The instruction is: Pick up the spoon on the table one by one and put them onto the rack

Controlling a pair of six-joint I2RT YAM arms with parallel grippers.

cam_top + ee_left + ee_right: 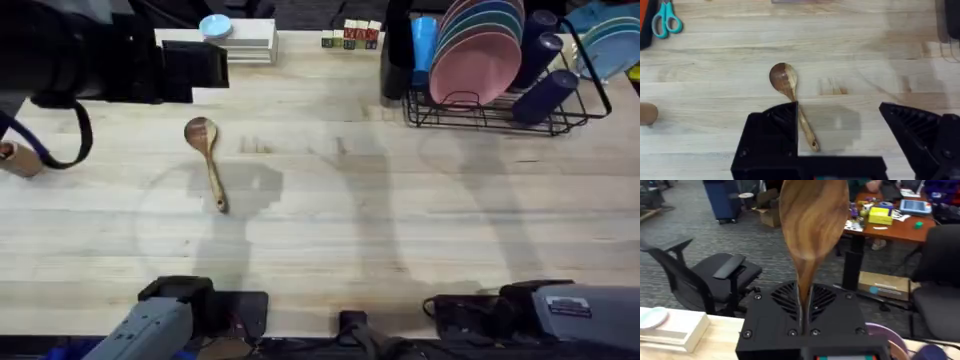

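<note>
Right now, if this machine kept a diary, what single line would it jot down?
left hand: open above spoon on table | right hand: shut on second spoon, lifted | rack: no spoon seen yet

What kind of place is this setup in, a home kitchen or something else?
Probably an office or lab workspace, not a kitchen. Beyond the plank table stand a black office chair, grey carpet and a cluttered desk. The dish rack looks like a prop.
</note>
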